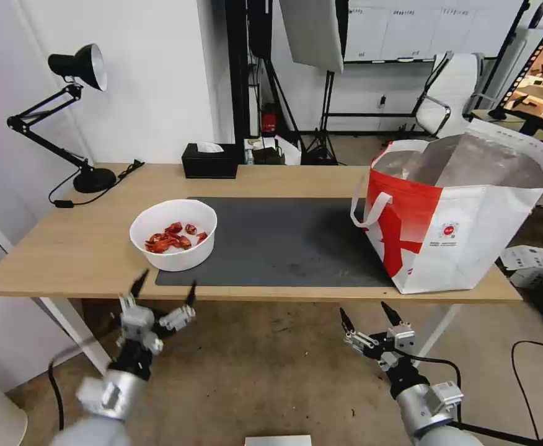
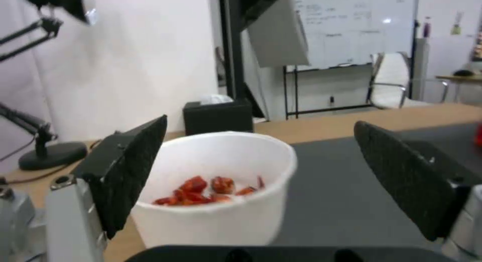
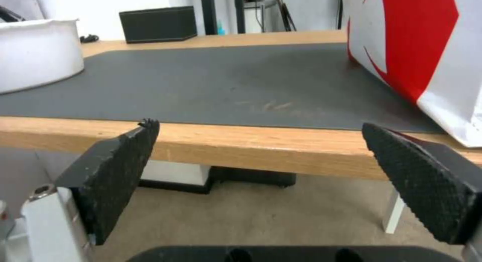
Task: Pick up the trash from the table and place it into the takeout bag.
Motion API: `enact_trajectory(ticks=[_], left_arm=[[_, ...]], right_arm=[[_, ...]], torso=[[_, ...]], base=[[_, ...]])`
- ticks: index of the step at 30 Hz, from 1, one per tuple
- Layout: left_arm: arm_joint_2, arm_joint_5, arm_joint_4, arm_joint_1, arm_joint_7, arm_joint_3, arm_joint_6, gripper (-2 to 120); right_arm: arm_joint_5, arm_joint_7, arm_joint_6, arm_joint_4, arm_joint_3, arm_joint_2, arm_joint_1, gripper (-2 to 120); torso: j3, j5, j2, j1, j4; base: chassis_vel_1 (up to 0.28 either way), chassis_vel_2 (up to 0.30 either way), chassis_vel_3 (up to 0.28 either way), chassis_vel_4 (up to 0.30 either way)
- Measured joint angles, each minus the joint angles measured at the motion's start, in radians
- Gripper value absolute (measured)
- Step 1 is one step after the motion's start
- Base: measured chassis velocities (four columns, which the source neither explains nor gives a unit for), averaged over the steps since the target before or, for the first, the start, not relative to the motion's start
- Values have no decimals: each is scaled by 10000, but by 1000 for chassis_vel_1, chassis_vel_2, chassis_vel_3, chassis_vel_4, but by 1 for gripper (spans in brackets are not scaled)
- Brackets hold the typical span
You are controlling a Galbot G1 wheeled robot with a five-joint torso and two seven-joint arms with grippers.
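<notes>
The white bowl of red shells (image 1: pixel 173 234) sits on the left part of the table (image 1: pixel 85 248), straddling the near-left corner of the dark grey mat (image 1: pixel 284 238), so part of its base rests on bare wood. The shells lie in a loose heap at the bottom, well below the rim. The left gripper (image 1: pixel 165 288) hangs just off the near edge of the table, right in front of the bowl, its fingers spread wide and holding nothing. In the left wrist view the bowl (image 2: pixel 216 186) stands between the two black pads (image 2: pixel 128 168), though whether a pad touches the wall is hard to judge there; from the head view they look apart.

The right gripper (image 1: pixel 367 317) hovers below the near table edge, right of centre, also released and empty. In its wrist view the wooden edge (image 3: pixel 241 137) runs between the fingers (image 3: pixel 113 171).

The takeout bag (image 1: pixel 457 217) stands upright on the right end of the table, mouth open, foil lining showing, its near corner close to the edge. Between bowl and bag the mat is open. A black tissue box (image 1: pixel 209 160) sits at the far edge, a black desk lamp (image 1: pixel 76 118) at the far left.
</notes>
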Motion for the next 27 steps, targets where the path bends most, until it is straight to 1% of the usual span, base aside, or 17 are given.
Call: enact_trajectory(ticks=[1,2,3,4,5,6,7,9,10,11,13,15,17,18,19,21,27], left_arm=[[548,-775,58,-442,-448,-15,445,100],[548,-775,58,-442,-448,-15,445,100],[871,-1225,104,-663,-650,-29,695,100],[1828,-2622,226,-1262,-1140,-85,1520,100],[1828,-2622,226,-1262,-1140,-85,1520,100],[2792,-4100,468,-1878,-1546,-110,2282,100],[3404,-5080,744,-2341,-1764,-83,2743,100],[3666,-5508,888,-2579,-1824,-64,2973,100],[4476,-6942,1459,-3439,-1927,44,3812,100],[4774,-7541,1754,-3854,-1958,138,4238,100],[4952,-7901,1952,-4118,-1963,218,4521,100],[5565,-9258,2870,-5306,-1970,655,6050,100],[5656,-9412,3068,-5510,-1942,748,6318,100],[5854,-9680,3542,-5995,-1866,1000,6882,100],[5854,-9680,3542,-5995,-1866,1000,6882,100],[6079,-9929,4300,-6726,-1623,1547,7414,100],[6004,-10533,5143,-7889,-1522,2547,7809,100]], right_arm=[[1,3,0,1,1,1,1,100],[1,3,0,1,1,1,1,100],[1,4,-1,0,1,1,1,100],[1,5,-1,0,1,1,1,100],[1,5,-1,0,1,1,1,100],[2,4,-1,1,1,1,2,100],[2,5,-1,1,2,1,2,100],[2,4,-1,1,2,1,2,100],[2,1,-1,2,2,0,2,100],[2,3,-1,2,1,1,2,100],[3,6,-1,1,2,0,2,100],[2,1,-1,2,1,1,3,100],[2,6,-1,2,2,0,2,100],[3,3,-1,2,2,0,2,100],[3,3,-1,2,2,0,2,100],[3,2,-1,2,2,-1,4,100],[2,0,0,2,1,0,4,100]], torso=[[0,0,0,0,-2],[0,0,0,0,-2],[0,0,0,1,-1],[0,3,-1,1,-2],[0,3,-1,1,-2],[0,4,-1,1,-2],[0,2,-1,1,-2],[1,2,-1,1,0],[0,5,-1,2,-3],[1,6,-1,2,-3],[1,3,-1,2,-2],[1,4,-1,2,-2],[0,4,-1,2,-2],[0,2,-1,2,-2],[0,2,-1,2,-2],[1,3,-1,2,1],[0,4,-1,1,-1]], base=[[0,0,0,0],[0,0,0,0],[0,0,0,0],[0,0,0,0],[0,0,0,0],[0,0,0,0],[0,0,0,0],[0,0,0,0],[0,0,0,0],[0,0,0,0],[0,0,0,0],[0,0,0,0],[0,0,0,0],[0,0,0,0],[0,0,0,0],[0,0,0,0],[0,0,0,0]])
